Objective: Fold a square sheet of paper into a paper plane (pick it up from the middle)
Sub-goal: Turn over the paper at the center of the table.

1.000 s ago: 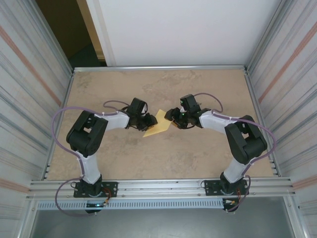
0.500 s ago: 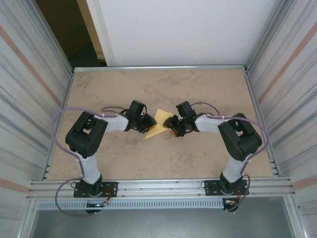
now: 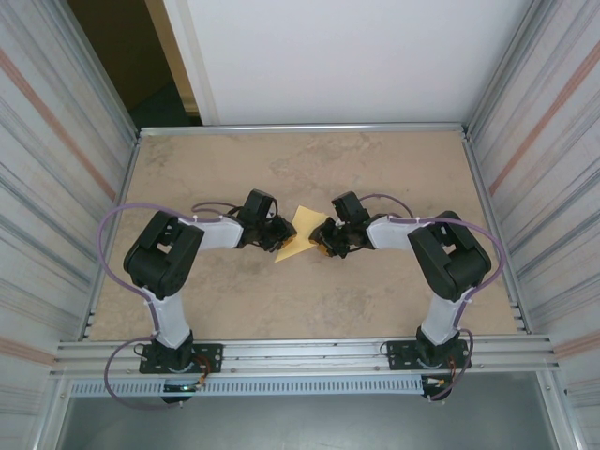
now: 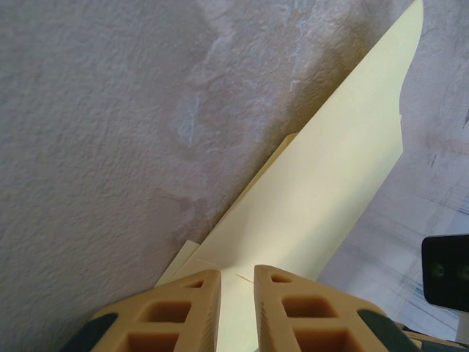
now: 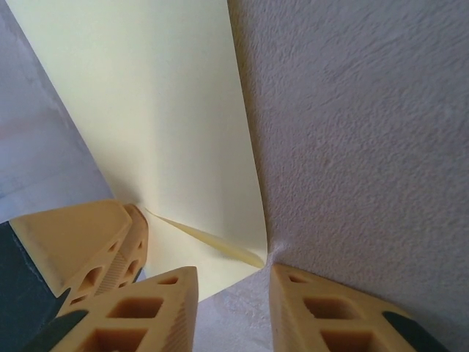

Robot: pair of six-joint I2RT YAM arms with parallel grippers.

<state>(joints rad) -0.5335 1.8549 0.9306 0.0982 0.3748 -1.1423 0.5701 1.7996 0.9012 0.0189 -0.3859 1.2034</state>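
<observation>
Tabletop (image 3: 234,159), folding step: left end effector apart over paper (image 3: 302,227) at 9 o'clock; right end effector (image 5: 231,273), apart at 3 o'clock, closing judged next.

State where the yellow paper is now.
In the top view, the yellow paper lies near the middle of the table, between the left end effector and the right end effector.

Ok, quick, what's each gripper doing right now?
Left gripper: slightly open, over the folded yellow paper sheet.
Right gripper: open, holding nothing; the sheet's corner lies just ahead of its jaws.
</observation>
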